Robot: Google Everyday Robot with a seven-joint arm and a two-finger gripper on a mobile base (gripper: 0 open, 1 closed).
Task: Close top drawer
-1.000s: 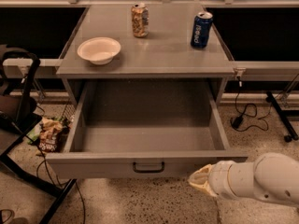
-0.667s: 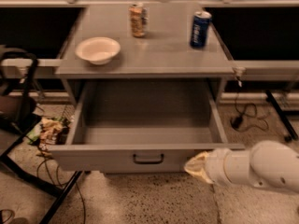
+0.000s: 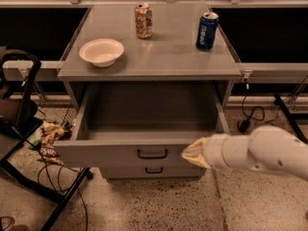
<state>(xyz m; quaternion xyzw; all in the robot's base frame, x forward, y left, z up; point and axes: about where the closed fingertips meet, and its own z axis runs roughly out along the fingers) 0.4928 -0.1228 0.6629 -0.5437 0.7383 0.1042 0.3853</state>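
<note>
The top drawer [image 3: 115, 154] is a wide grey metal drawer, partly pulled out of the cabinet, with an empty inside and a small black bar handle [image 3: 152, 154] at mid-front. My gripper [image 3: 190, 154] comes in from the right on a thick white arm [image 3: 260, 153]. Its cream tip rests against the drawer front just right of the handle. A lower grey drawer [image 3: 154, 171] with a like handle shows just below, shut.
On the cabinet top stand a white bowl [image 3: 101, 51], a tan can [image 3: 143, 20] and a blue can [image 3: 207, 30]. A black chair frame [image 3: 29, 143] and crumpled wrappers [image 3: 48, 138] lie at the left. Cables [image 3: 250, 119] trail on the floor at the right.
The drawer has slid inward, showing less of its inside. My gripper has moved left and forward along the drawer front, toward the handle.
</note>
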